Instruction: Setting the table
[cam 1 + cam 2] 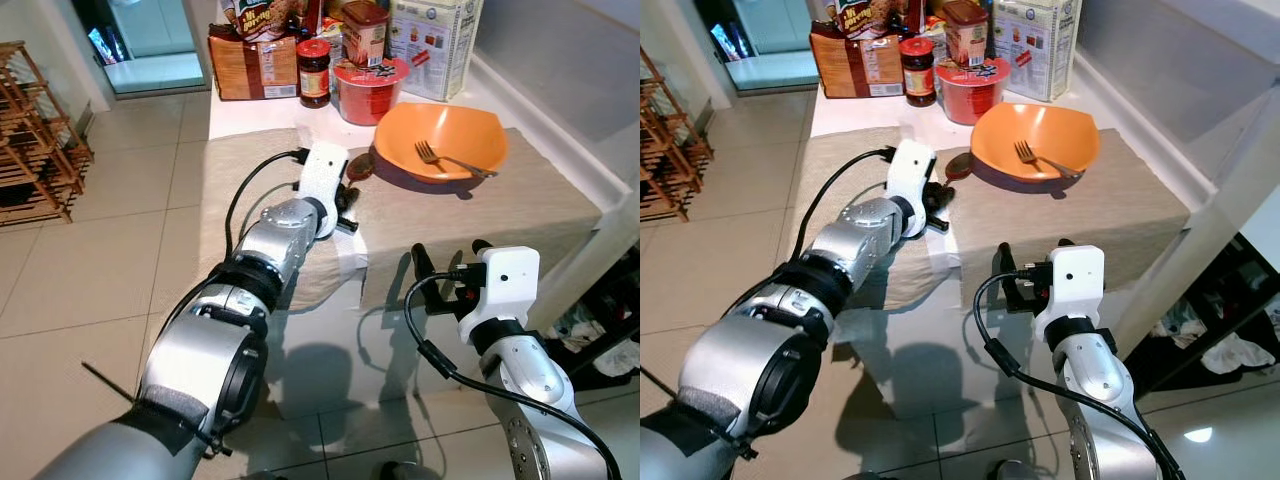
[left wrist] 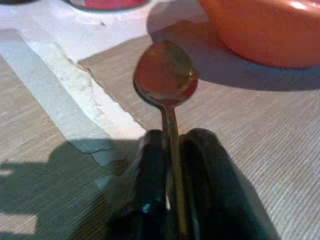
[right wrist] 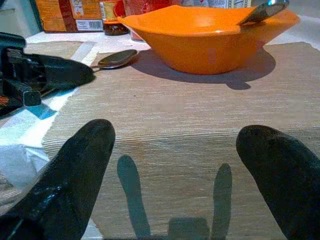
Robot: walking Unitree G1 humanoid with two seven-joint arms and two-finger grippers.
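Left gripper (image 2: 172, 165) out over the tabletop (image 1: 250, 115), fingers (image 2: 150, 170) clamped on the handle of a spoon (image 2: 166, 75). Spoon bowl pointing toward the far edge, low over the beige placemat (image 1: 520, 200), just beside the orange bowl (image 1: 440, 135); touching the mat or not, cannot tell. Orange bowl on the placemat toward the far right part of the tabletop, with a fork (image 1: 445, 160) lying inside, handle leaning on the rim. Second placemat (image 1: 225, 170) on the left side, white strip of tabletop showing between the two mats. Right gripper (image 3: 175, 165) near the front edge of the tabletop, low over the right placemat, fingers (image 3: 75, 170) spread wide apart, holding nothing, well apart from the bowl. Along the far edge: red tub (image 1: 368, 90), dark jar with red lid (image 1: 314, 72), brown box (image 1: 252, 65), white carton (image 1: 435, 45), all close together. Wooden rack (image 1: 35, 130) on the tiled floor (image 1: 100, 270) to the left of the tabletop.
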